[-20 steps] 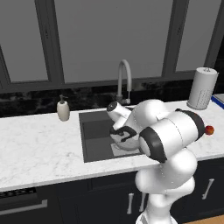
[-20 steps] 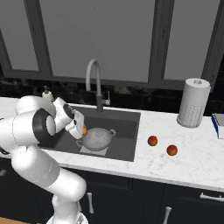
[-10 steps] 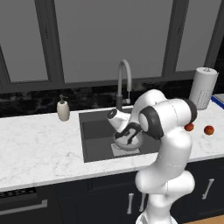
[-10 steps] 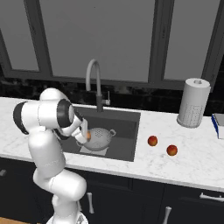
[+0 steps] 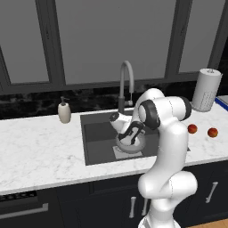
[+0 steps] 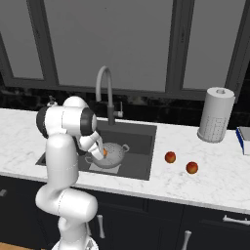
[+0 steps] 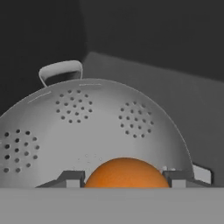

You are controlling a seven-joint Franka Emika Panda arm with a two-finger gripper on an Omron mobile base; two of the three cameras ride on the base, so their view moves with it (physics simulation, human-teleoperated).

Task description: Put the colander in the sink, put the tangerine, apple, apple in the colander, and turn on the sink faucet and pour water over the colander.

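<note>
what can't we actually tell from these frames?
- Small round orange tangerine: its lower half is cut off at the bottom of the hand view, so whether it rests on the grey perforated metal colander is unclear.
- Colander: mostly hidden by the arm in the left base view.
- Grey gooseneck sink faucet: lever position too small to read.
- Dark grey rectangular sink: near wall hidden below the counter edge.

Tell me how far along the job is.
Done: the colander sits in the sink. In hand: the gripper holds the tangerine between its fingers, low inside the colander, not yet let go. Left: both apples lie on the counter to the right of the sink, and no water runs from the faucet.
</note>
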